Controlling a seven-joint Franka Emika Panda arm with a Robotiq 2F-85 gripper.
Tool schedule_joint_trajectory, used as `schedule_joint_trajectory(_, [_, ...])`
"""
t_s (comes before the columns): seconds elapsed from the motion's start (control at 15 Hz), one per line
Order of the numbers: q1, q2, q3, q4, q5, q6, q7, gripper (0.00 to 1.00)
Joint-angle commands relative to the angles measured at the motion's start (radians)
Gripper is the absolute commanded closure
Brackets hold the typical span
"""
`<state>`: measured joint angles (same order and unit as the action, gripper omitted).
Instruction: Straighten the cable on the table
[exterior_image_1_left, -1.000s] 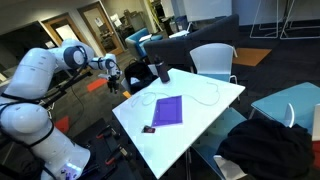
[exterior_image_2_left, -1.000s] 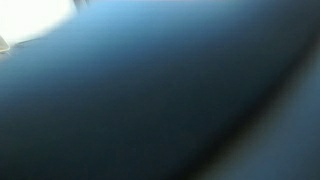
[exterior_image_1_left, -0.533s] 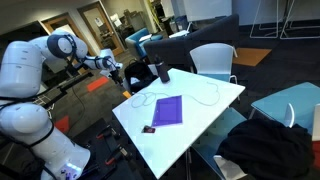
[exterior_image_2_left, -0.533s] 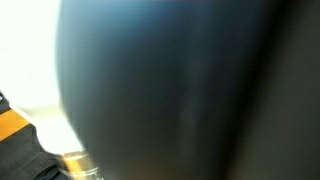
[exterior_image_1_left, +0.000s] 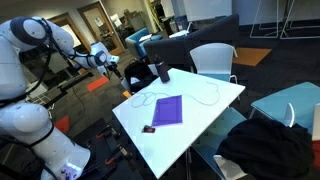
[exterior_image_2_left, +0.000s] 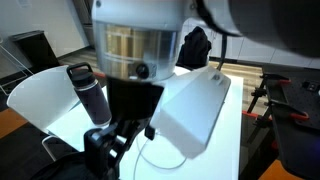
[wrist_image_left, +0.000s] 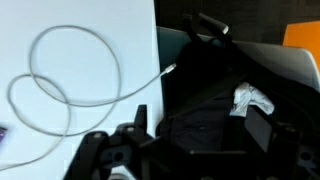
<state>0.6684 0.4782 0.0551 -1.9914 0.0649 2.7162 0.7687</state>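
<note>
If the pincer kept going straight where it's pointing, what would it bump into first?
Probably the black bag beside the table; that lies just ahead of the pincer in the wrist view. Depth is unclear, so this is a guess.

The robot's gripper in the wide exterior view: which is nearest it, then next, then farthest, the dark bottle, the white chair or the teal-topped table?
From the gripper, in an exterior view:
1. Dark cylindrical bottle, on the far corner of the white table.
2. White chair, just behind that table.
3. Teal-topped table, at the picture's right edge.
</note>
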Motion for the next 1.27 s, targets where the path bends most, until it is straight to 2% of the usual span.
schedule_joint_trajectory(0.0, [0.029, -0.210, -0.081, -0.248, -0.074, 0.100, 0.189, 0.00])
schedule_joint_trajectory(0.27, [-0.036, -0.405, -0.112, -0.444, -0.158, 0.123, 0.357, 0.00])
schedule_joint_trajectory(0.33, [-0.074, -0.333, -0.099, -0.378, -0.166, 0.130, 0.381, 0.00])
schedule_joint_trajectory(0.47, [-0.139, -0.379, -0.080, -0.412, -0.205, 0.127, 0.448, 0.00])
schedule_joint_trajectory(0.73, [-0.262, -0.419, -0.028, -0.452, -0.205, 0.139, 0.481, 0.00])
schedule_joint_trajectory(0.87, [-0.304, -0.429, -0.008, -0.466, -0.194, 0.138, 0.478, 0.00])
schedule_joint_trajectory(0.93, [-0.315, -0.384, 0.011, -0.415, -0.192, 0.107, 0.442, 0.00])
schedule_joint_trajectory(1.0, [-0.328, -0.385, 0.018, -0.417, -0.190, 0.107, 0.438, 0.00])
schedule_joint_trajectory(1.2, [-0.339, -0.382, 0.030, -0.416, -0.188, 0.107, 0.436, 0.00])
